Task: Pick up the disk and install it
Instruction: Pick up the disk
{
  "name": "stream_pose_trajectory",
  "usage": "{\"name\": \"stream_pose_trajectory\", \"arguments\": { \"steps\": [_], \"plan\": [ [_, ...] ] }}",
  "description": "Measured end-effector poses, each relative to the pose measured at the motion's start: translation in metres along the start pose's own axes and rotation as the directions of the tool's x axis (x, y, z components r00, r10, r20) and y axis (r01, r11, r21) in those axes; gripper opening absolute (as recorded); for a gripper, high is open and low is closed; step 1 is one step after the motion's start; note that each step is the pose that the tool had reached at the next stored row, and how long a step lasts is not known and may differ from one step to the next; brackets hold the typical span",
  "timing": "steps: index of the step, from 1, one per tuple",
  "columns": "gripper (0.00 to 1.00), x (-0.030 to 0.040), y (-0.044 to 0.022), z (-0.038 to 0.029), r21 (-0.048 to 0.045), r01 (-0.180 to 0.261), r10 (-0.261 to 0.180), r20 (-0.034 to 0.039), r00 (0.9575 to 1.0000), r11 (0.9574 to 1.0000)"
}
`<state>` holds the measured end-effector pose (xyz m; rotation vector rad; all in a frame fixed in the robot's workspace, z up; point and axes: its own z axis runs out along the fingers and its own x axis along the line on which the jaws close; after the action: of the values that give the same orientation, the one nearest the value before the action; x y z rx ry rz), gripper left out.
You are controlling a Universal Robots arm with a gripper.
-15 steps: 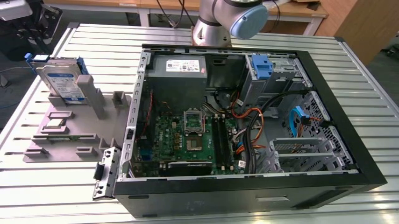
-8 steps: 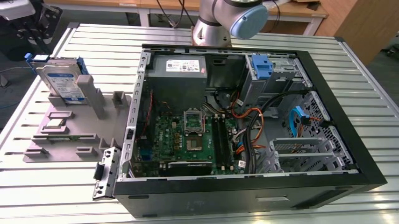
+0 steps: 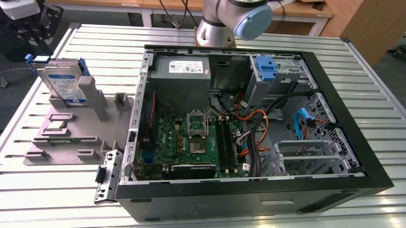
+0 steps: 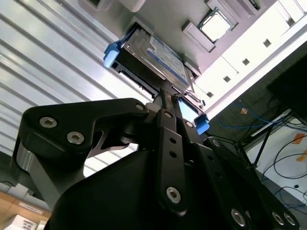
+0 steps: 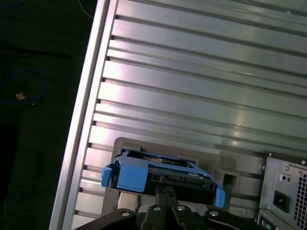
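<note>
Task object: the disk (image 3: 59, 81), a flat rectangular silver metal hard drive with a blue-and-white label and a blue plastic carrier frame round its edges.
Location: it stands on edge in a slot of the grey moulded fixture (image 3: 66, 159). The fixture lies on the ribbed aluminium table (image 3: 355, 71), at the exterior view's left of the black computer case (image 3: 254, 202), whose side panel is off. The disk is not yet in the case.
End effector: the black two-finger gripper (image 4: 164, 90) is poised over the disk's upper edge. In the exterior view it appears apart from that edge, and both wrist views look along it onto the edge.
Finger state: the fingers (image 4: 167, 120) lie together with nothing between them.
Step in hand: the approach for the pick, judged from the alignment over the disk.
Technique: fingers pressed together cannot straddle the drive, so they likely need to part wider than its thickness before descending. Centring them between the two blue end tabs should keep the load balanced.
Grip surface: the flat metal faces probably bear clamping better than the plastic frame.
Risk: a tilted pull could bind the drive in its slot, so a withdrawal in line with the slot seems safest.
</note>
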<state>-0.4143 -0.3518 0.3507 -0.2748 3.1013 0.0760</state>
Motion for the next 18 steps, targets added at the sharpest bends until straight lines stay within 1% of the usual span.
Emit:
{"name": "stream_pose_trajectory", "arguments": {
  "steps": [5, 9, 13, 15, 18],
  "plan": [
    [0.11, 0.0000, 0.0000, 0.0000, -0.0015, 0.050, -0.050, -0.0017, 0.9988, 0.9988],
    [0.11, 0.0000, 0.0000, 0.0000, -0.0034, 0.100, -0.100, -0.0030, 0.9950, 0.9950],
    [0.11, 0.0000, 0.0000, 0.0000, -0.0052, 0.151, -0.151, -0.0045, 0.9886, 0.9886],
    [0.11, 0.0000, 0.0000, 0.0001, -0.0061, 0.176, -0.176, -0.0053, 0.9844, 0.9844],
    [0.11, 0.0000, 0.0000, 0.0001, -0.0076, 0.213, -0.213, -0.0067, 0.9771, 0.9771]
  ]
}}
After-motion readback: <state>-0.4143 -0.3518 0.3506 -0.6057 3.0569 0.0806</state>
